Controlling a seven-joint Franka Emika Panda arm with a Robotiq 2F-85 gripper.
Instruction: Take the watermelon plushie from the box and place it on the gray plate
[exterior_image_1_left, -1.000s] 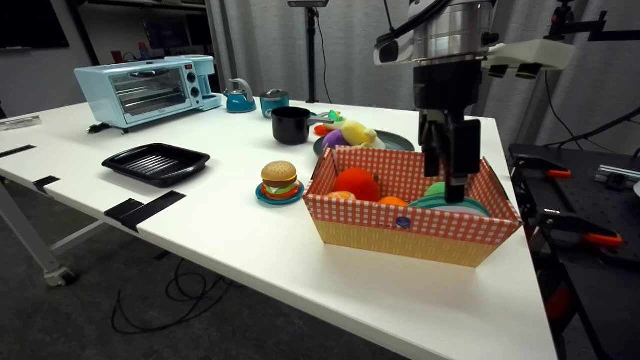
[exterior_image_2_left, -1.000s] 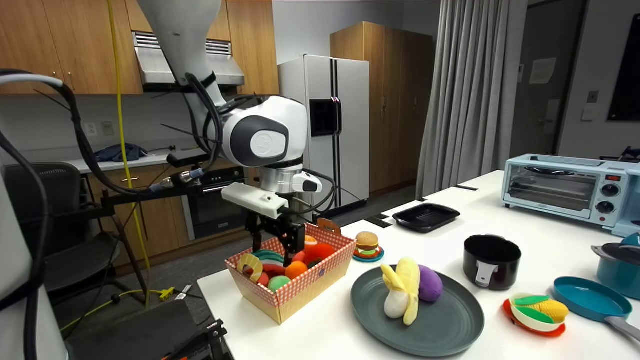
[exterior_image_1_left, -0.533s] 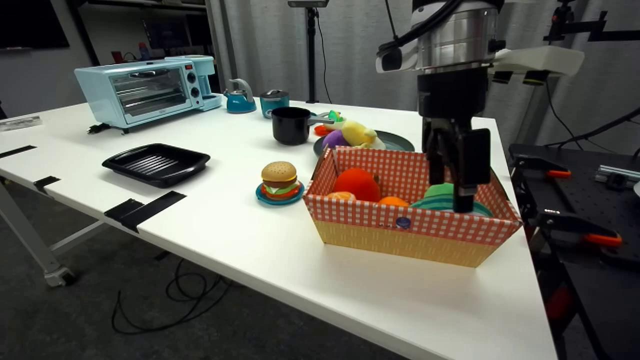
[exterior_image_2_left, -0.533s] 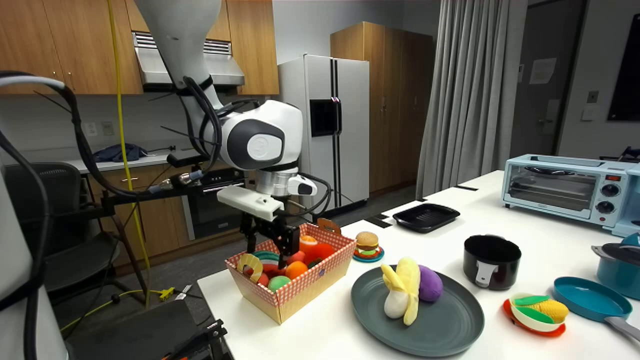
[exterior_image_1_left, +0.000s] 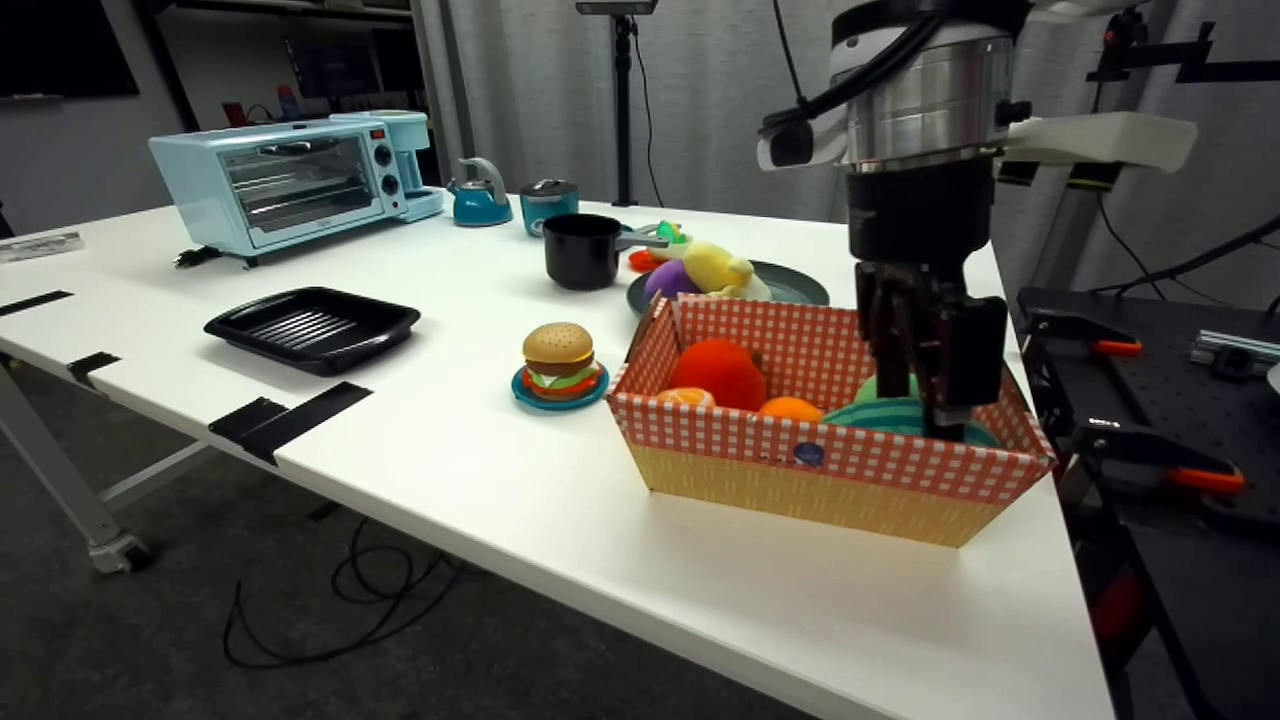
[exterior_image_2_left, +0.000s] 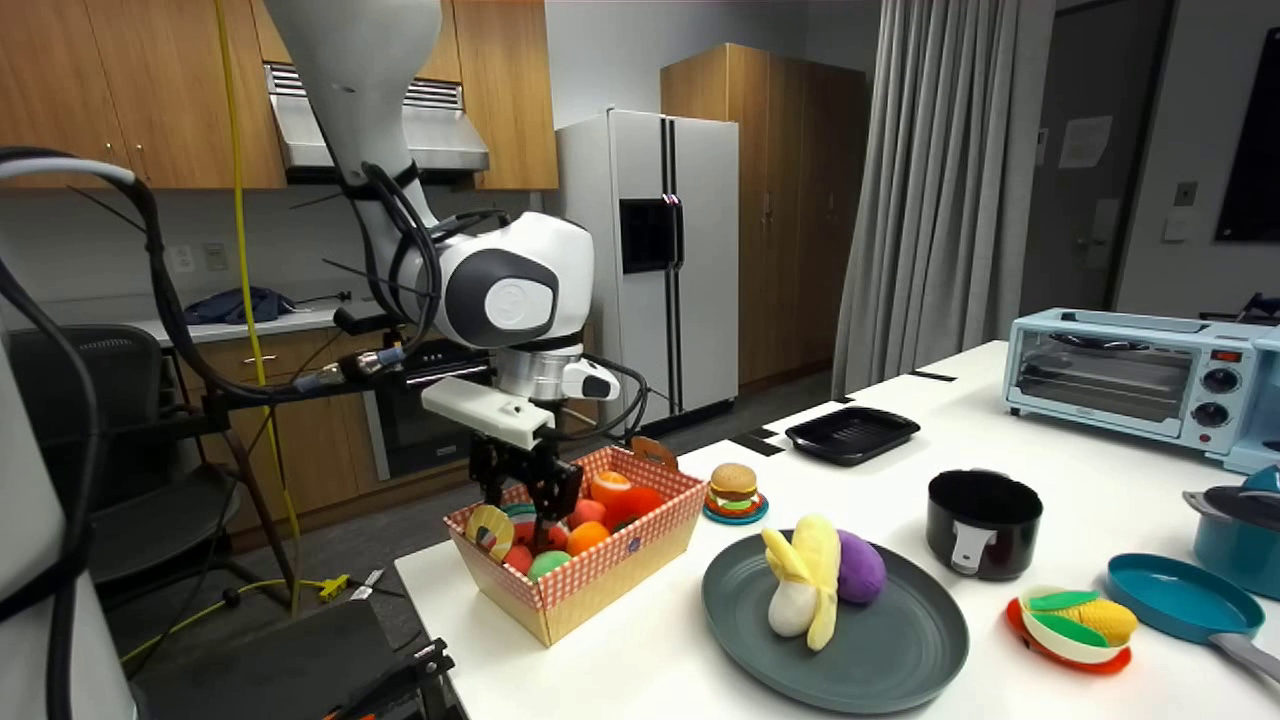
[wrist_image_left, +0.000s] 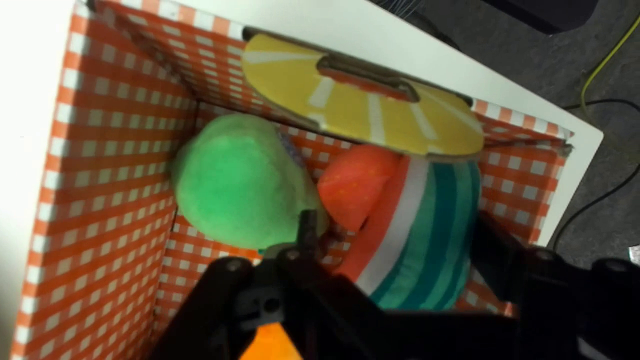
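The watermelon plushie (wrist_image_left: 425, 240) is straddled, ungripped, by widely parted jaws inside the checkered box (wrist_image_left: 100, 175); the gray plate (exterior_image_2_left: 885, 650) is partly covered by a peeled banana plushie (exterior_image_2_left: 818, 570)

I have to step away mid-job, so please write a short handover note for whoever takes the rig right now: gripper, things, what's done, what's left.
Gripper: open, down in the box, its fingers on either side of the watermelon plushie; whether both touch it, I can't tell.
Things: the plushie lies in the box. On the gray plate are a yellow toy and a purple toy.
Done: fingers lined up around the plushie. The box has shifted slightly since a moment ago.
Left: close on the plushie, lift it out, set it on the plate, release.
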